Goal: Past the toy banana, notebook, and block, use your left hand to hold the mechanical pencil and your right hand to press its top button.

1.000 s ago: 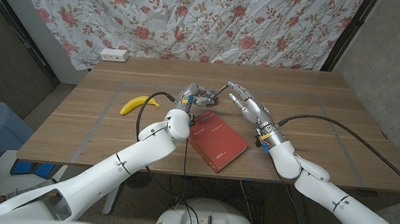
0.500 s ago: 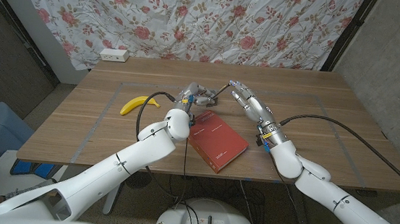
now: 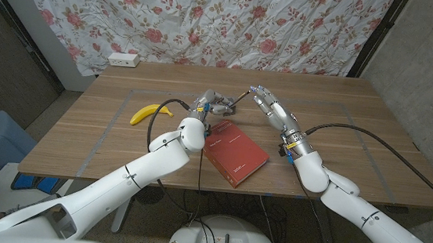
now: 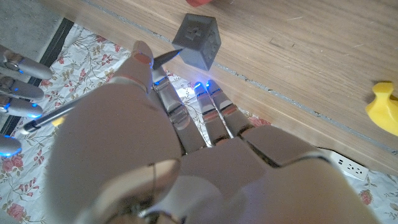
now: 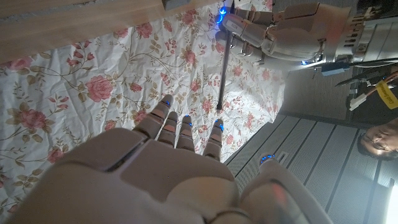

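Gripping the pencil [image 3: 235, 102], left hand [image 3: 208, 105] holds it still.

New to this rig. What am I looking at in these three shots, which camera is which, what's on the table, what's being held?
It is a two-armed robot with finger hands, standing at a wooden table in front of a flowered curtain.

The wide shot comes from a camera on its head, looking down. The other two come from cameras on each wrist, looking along the palm of that hand, so they appear turned.

On the table lie a toy banana and a red notebook; the left wrist view also shows a grey block.

The left hand holds a mechanical pencil raised above the table. The right hand is at the pencil's top end, fingers spread, holding nothing. Whether it touches the button is not clear.
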Motion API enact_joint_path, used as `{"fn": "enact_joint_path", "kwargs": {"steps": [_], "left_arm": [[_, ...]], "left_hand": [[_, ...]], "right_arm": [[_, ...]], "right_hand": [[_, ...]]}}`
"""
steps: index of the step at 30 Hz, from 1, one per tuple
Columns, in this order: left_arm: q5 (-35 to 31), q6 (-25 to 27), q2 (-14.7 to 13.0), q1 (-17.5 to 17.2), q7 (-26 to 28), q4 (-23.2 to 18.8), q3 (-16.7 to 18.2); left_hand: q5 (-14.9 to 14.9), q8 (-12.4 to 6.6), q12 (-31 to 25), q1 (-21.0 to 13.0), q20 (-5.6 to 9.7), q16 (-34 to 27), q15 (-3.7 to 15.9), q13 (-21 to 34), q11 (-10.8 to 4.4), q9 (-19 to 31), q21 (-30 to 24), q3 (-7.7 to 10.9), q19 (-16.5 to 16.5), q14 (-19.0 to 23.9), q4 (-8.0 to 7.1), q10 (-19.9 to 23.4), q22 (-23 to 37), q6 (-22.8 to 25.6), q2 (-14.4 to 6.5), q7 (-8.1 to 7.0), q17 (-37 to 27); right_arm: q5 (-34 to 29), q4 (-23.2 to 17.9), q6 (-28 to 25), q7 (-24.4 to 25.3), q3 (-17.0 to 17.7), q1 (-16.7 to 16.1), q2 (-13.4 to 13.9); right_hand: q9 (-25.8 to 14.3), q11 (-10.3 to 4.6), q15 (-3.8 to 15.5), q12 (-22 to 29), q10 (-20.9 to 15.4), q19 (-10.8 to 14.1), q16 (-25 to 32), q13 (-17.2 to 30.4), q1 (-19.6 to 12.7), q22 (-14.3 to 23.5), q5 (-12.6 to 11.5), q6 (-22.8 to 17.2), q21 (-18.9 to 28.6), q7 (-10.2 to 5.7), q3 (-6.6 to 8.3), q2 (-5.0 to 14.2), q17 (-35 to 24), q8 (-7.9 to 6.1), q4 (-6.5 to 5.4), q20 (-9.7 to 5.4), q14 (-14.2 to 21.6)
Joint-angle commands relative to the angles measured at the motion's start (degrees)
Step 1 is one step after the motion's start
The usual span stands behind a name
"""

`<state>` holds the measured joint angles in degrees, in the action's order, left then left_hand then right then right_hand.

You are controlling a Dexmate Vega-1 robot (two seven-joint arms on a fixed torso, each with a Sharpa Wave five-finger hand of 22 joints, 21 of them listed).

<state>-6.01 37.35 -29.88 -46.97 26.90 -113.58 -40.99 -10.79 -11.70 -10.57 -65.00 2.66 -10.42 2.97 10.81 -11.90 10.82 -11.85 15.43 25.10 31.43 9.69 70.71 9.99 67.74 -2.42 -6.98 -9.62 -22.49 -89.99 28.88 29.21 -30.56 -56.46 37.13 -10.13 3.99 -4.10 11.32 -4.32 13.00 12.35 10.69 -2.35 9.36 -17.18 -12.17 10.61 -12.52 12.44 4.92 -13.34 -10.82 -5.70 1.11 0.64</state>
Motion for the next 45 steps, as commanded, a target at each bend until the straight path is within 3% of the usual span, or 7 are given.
{"fn": "enact_joint_path", "kwargs": {"steps": [1,11,33,45], "left_arm": [[-0.14,1.21,-0.14,-0.21,0.18,-0.63,0.07],[-0.72,2.86,-1.32,-0.13,-0.39,-2.34,0.11],[-3.25,9.69,-8.34,0.49,-5.42,-9.41,-0.57],[-6.41,11.37,-14.88,2.83,-11.65,-12.33,-2.59]], "left_hand": [[-0.42,-0.44,-0.37,-0.14,2.77,0.17,9.58,0.05,-0.99,0.22,0.05,-0.01,-0.4,0.6,-0.12,1.43,0.26,-0.06,-0.48,0.36,-0.06],[-0.41,-0.44,-0.37,-0.14,2.75,0.17,9.56,0.06,-0.99,0.22,0.06,-0.05,-0.44,0.6,-0.13,1.42,0.26,-0.07,-0.49,0.3,-0.06],[-0.41,-0.48,-0.41,-0.11,2.92,0.23,9.52,0.08,-1.0,0.23,0.14,-0.15,-0.67,0.44,-0.16,1.48,0.25,0.03,-0.5,0.37,-0.04],[-0.41,-0.53,-0.44,-0.11,2.99,0.24,9.53,0.08,-1.0,0.23,0.14,-0.19,-0.68,0.4,-0.16,1.52,0.25,0.16,-0.5,0.24,-0.03]], "right_arm": [[1.33,0.75,2.12,0.55,1.18,-0.33,-0.66],[4.11,1.14,3.51,-0.69,2.47,-0.78,-1.03],[15.32,-0.49,2.78,-7.76,5.97,-2.94,-1.64],[19.57,-0.64,1.07,-8.36,7.21,-4.11,-3.3]], "right_hand": [[0.03,0.04,-0.37,0.36,-0.77,0.58,0.22,0.04,-0.33,0.14,-0.4,0.31,0.19,-0.1,0.33,1.17,0.08,0.14,-0.1,0.31,0.28],[0.03,0.19,-0.48,0.51,-1.38,0.71,0.21,0.04,-0.44,0.13,-0.44,0.38,0.2,-0.11,0.41,1.08,0.12,0.18,-0.05,0.32,0.38],[0.06,-0.12,-0.16,1.1,-4.28,1.56,0.38,0.01,-0.63,0.12,-0.44,1.77,0.32,-0.1,0.39,0.37,0.27,0.57,0.18,0.2,1.28],[0.06,-0.04,0.07,1.24,-5.62,2.43,0.57,0.0,-0.59,0.12,-0.43,1.48,0.47,0.01,0.38,0.19,0.33,0.28,0.18,-0.09,2.08]]}}
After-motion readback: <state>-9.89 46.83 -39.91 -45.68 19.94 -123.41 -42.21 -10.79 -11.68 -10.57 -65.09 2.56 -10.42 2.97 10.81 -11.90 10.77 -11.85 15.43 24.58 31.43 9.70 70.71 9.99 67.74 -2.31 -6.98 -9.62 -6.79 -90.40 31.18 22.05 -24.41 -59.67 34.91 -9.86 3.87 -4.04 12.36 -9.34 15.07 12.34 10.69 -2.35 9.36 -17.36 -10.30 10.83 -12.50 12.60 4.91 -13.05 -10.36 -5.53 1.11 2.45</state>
